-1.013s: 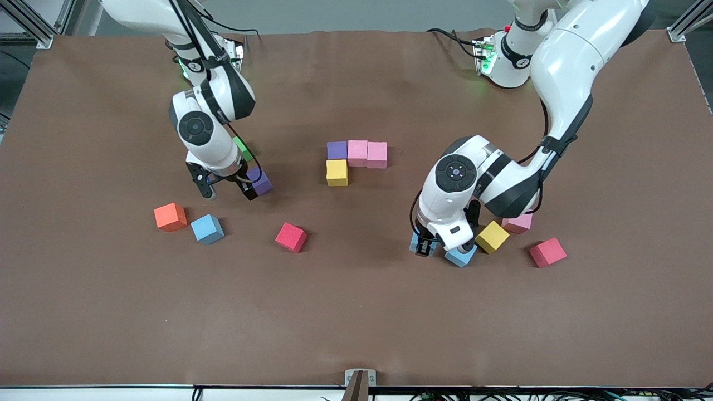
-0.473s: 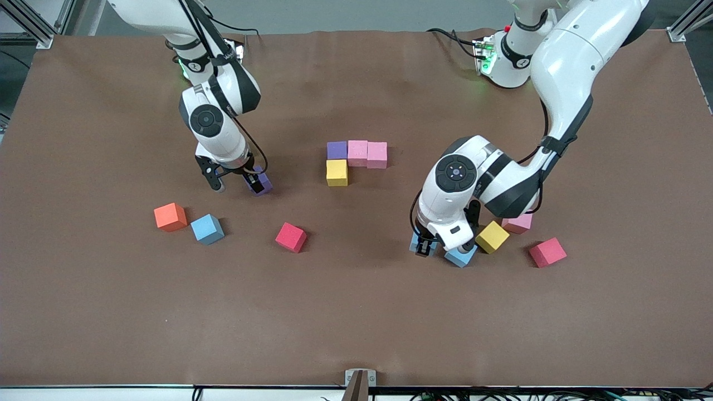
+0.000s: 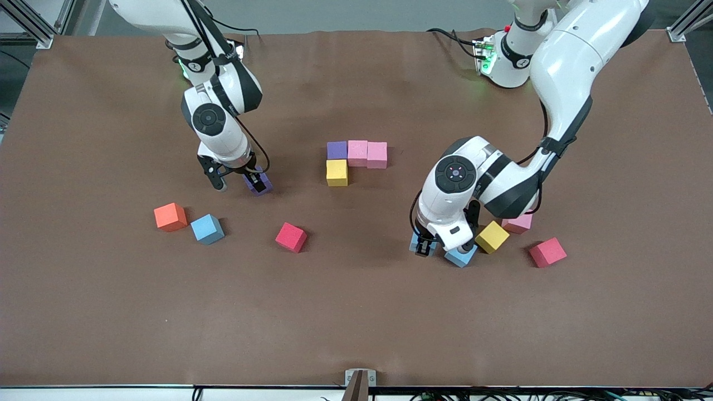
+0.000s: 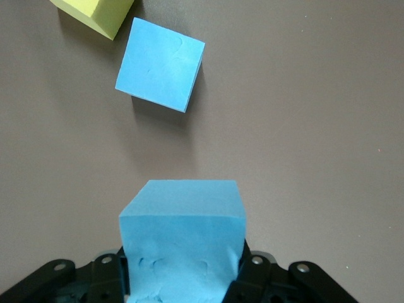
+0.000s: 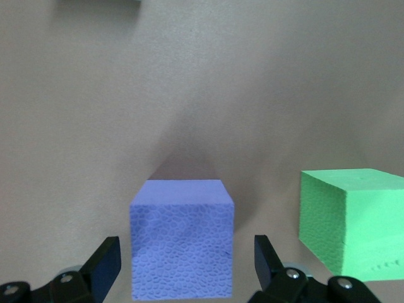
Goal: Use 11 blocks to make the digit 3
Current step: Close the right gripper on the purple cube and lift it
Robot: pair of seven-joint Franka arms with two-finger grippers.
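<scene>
Purple block (image 5: 182, 237) is straddled by spread right gripper (image 3: 237, 181), centre-left of the front view, for pickup; light blue block (image 4: 181, 243) is clamped in left gripper (image 3: 426, 245), lower right.

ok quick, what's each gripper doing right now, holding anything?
Left gripper: shut on a light blue block.
Right gripper: open, fingers either side of a purple block, not gripping it.

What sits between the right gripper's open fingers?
A purple block on the table, with the right gripper open around it and gaps on both sides. Its underside is hidden.
</scene>
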